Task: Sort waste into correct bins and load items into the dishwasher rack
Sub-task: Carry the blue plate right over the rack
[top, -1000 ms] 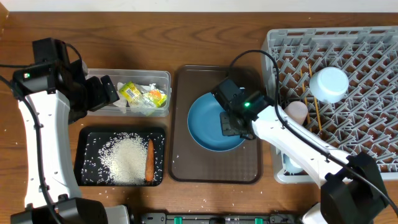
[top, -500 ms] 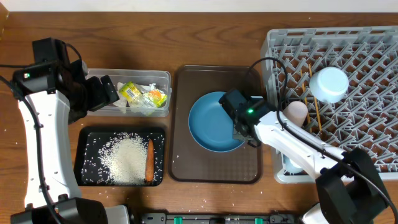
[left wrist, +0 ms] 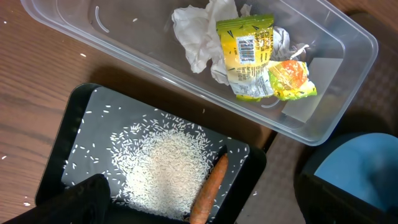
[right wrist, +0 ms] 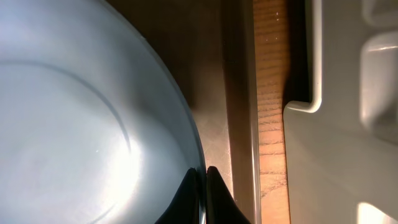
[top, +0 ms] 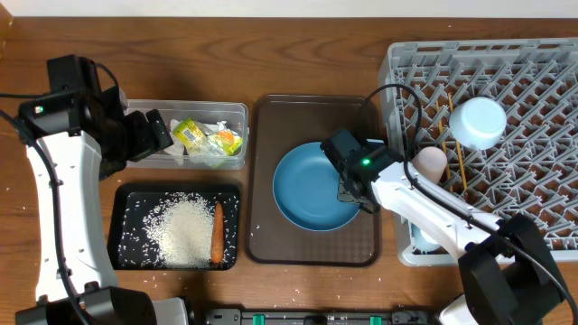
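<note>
The right gripper (right wrist: 203, 180) is seen clamped on the right rim of the dark blue plate (top: 312, 188), its two fingertips (right wrist: 186, 196) drawn together with the plate edge pinched between them. The plate is lying inside the dark brown serving tray (top: 271, 244), toward the side nearest the dishwasher rack (top: 542, 90), and a strip of bare wooden table (right wrist: 272, 93) is visible between the tray's edge and the rack's wall. In the rack, a pale pink cup (top: 432, 162) is found near the left wall, a pair of wooden chopsticks (top: 459, 162) is laid just beside it among the pegs, and a light blue cup (top: 478, 122) is set mouth down further back. Over on the left, the left gripper (top: 155, 134) is held above the near edge of the clear plastic tub (top: 144, 113), jaws spread wide with nothing between them; a dark finger (left wrist: 78, 199) shows at each bottom corner of the left wrist view. Inside the tub, the yellow-green snack wrapper (left wrist: 249, 53) is lying against the crumpled white paper (left wrist: 199, 31). Just in front of the tub, the black tray (top: 122, 203) is seen with the rice grains (left wrist: 165, 168) heaped at its middle and scattered around, and the orange carrot (left wrist: 208, 193) is lying along the right edge of the heap.
</note>
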You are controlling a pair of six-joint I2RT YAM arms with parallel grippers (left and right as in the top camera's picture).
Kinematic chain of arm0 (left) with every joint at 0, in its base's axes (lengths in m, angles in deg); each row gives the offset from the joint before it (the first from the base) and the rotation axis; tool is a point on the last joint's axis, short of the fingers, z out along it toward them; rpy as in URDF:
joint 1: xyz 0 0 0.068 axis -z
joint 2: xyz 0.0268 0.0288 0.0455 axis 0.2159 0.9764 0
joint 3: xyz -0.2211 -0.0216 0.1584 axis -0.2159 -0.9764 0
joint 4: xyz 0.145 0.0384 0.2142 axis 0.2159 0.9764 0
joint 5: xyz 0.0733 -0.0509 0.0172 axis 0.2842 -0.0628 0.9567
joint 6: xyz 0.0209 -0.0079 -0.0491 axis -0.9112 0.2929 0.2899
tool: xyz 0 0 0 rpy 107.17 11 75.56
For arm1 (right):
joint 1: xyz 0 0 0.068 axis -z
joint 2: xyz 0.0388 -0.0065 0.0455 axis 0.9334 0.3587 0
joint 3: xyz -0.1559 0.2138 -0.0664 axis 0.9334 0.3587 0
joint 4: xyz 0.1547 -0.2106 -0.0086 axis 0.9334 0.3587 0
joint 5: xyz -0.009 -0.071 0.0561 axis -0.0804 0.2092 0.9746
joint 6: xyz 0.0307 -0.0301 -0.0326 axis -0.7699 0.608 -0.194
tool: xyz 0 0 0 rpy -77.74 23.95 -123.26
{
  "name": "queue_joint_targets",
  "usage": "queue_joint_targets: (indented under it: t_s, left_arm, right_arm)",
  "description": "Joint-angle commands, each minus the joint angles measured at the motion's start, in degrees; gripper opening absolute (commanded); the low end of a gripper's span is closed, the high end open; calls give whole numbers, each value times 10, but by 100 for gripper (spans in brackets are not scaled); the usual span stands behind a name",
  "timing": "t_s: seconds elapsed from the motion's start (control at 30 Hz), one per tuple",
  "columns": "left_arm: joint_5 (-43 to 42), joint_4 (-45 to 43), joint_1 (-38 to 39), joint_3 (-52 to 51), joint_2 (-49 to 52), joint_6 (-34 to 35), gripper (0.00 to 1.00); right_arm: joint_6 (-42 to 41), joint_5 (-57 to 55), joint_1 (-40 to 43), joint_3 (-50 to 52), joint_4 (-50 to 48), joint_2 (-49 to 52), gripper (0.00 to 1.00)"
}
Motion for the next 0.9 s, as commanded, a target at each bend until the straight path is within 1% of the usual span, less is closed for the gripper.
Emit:
queue_joint_targets:
  t_s: [0.0, 0.13, 0.27, 0.4, 0.43, 0.47, 0.7, 0.87]
  left_arm:
    - [7, 2, -2, -2, 2, 3, 97]
    - [7, 2, -2, -2, 2, 3, 97]
    - [7, 2, -2, -2, 2, 3, 97]
    - [7, 2, -2, -2, 2, 3, 97]
    - [7, 2, -2, -2, 2, 3, 97]
    - [7, 2, -2, -2, 2, 3, 97]
    - [7, 2, -2, -2, 2, 3, 97]
    - [7, 2, -2, -2, 2, 3, 97]
  right_arm:
    - [-5, 3, 3, 4, 3, -1, 2]
    - [-5, 9, 3, 4, 3, -1, 5]
    - [-7, 33, 3, 6, 3, -1, 6]
    - [-7, 40, 3, 6, 2, -1, 5]
    - [-7, 40, 3, 6, 2, -1, 4]
    - [-7, 40, 3, 6, 2, -1, 1]
    - [-6, 40, 3, 3, 0, -1, 1]
    - [12, 19, 3, -45, 28, -16, 1]
